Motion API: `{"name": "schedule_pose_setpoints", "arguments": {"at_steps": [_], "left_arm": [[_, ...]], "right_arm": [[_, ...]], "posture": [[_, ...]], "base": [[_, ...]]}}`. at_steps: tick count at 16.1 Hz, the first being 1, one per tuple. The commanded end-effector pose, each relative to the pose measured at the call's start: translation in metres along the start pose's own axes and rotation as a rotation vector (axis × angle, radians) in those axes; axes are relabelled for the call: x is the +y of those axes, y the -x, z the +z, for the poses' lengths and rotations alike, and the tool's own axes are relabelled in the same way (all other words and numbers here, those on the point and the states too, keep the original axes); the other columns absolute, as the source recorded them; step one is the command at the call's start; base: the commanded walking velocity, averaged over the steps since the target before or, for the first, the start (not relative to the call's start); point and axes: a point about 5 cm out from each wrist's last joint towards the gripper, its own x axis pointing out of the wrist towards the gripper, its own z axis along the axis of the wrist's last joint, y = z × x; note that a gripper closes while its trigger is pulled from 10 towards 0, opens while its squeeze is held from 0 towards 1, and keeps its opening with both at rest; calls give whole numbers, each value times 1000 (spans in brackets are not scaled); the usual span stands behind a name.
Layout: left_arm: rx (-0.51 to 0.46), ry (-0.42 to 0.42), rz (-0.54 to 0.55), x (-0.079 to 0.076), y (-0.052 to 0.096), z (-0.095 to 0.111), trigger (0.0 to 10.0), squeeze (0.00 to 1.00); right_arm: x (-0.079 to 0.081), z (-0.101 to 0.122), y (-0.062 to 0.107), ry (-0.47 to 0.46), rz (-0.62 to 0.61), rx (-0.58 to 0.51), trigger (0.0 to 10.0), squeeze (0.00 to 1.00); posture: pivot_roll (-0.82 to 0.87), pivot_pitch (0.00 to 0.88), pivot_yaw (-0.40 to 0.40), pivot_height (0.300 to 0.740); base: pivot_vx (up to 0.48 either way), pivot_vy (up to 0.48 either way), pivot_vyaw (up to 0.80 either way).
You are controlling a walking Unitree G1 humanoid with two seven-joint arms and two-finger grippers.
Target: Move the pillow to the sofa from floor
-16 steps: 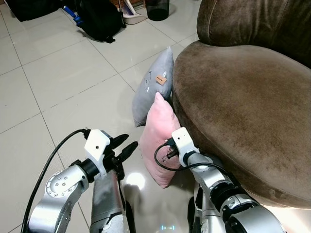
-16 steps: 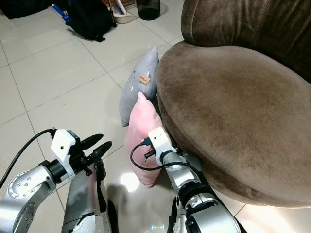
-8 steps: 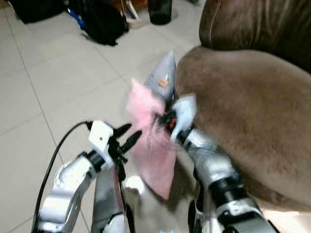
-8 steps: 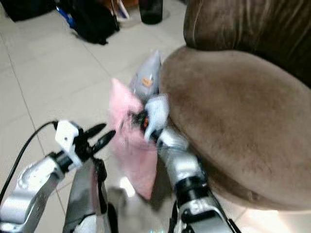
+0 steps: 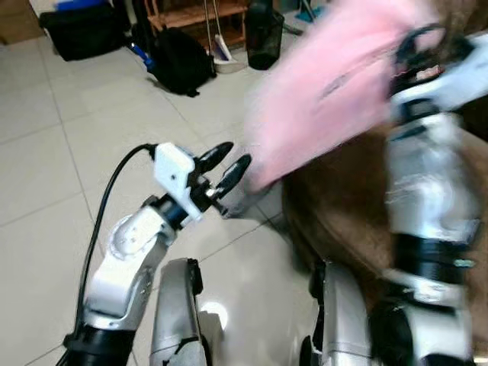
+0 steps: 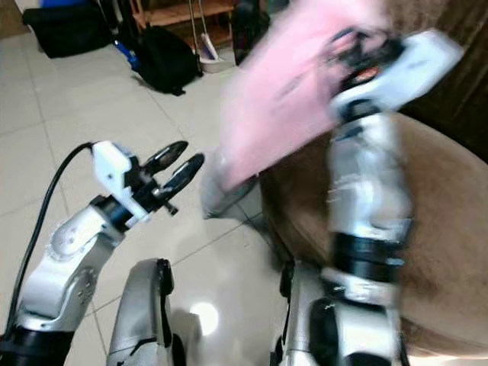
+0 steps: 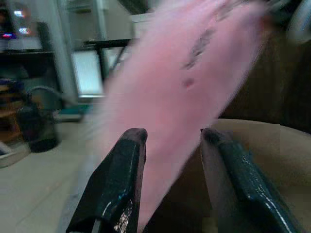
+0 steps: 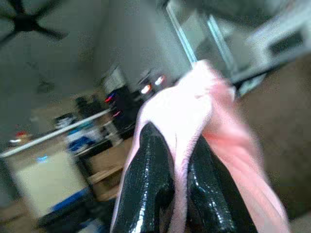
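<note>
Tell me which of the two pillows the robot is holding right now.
The pink pillow. The right gripper is clamped on its edge, swinging it up above the brown sofa. The grey pillow is down by the sofa's base, untouched.

Bright indoor light; the pink pillow point(image 5: 335, 84) smears with heavy motion blur.

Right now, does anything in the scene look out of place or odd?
Nothing looks damaged. The pink pillow hangs in the air, pinched at one edge by the right gripper above the sofa. The left gripper is open and holds nothing.
</note>
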Motion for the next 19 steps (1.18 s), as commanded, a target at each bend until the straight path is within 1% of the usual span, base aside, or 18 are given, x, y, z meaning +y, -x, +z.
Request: {"name": "schedule_pose_setpoints", "arguments": {"at_steps": [1,2,3,5,6,7,9,10,12,13,15,17,19], "left_arm": [[20,-29,64,8,-1,1,10000,0],[18,-43,87,11,-1,2,10000,0],[17,-63,132,15,-1,2,10000,0],[51,-88,226,25,-1,1,10000,0],[91,-103,327,35,4,-5,10000,0],[126,-119,378,37,8,-10,10000,0],[155,-135,379,35,12,-14,10000,0],[169,-150,367,33,15,-18,10000,0],[185,-144,361,31,15,-21,10000,0],[184,-146,359,30,14,-21,10000,0],[158,-157,369,28,9,-16,10000,0],[153,-156,372,28,9,-15,10000,0],[146,-152,368,28,10,-14,10000,0]], "right_arm": [[5,27,-1,66,9,-88,10000,0],[3,27,1,81,2,-81,10000,0],[0,22,6,94,-11,-52,10000,0],[-4,10,15,142,-32,12,10000,0],[-14,-9,27,190,-87,106,10000,0],[-25,-21,36,223,-147,179,10000,0],[-28,-24,41,232,-164,209,10000,0],[-27,-23,42,239,-155,219,10000,0],[-24,-22,42,240,-139,222,10000,0],[-20,-20,42,233,-121,215,10000,0],[-5,-9,36,203,-61,172,10000,0],[0,-4,33,194,-43,155,10000,0],[7,3,28,188,-14,133,10000,0]], "posture": [[-23,0,54,476],[-24,0,52,481],[-22,0,46,486],[-21,0,42,496],[-21,0,41,506],[-16,0,38,516],[-19,0,43,526],[-24,0,48,536],[-26,0,51,551],[-28,0,51,556],[-29,3,45,576],[-27,8,41,586],[-24,11,37,606]], "base": [[0,0,0],[0,0,0],[0,0,0],[0,0,0],[0,0,0],[0,0,0],[0,0,0],[0,0,0],[0,0,0],[0,0,0],[0,0,0],[0,0,0],[0,0,0]]}}
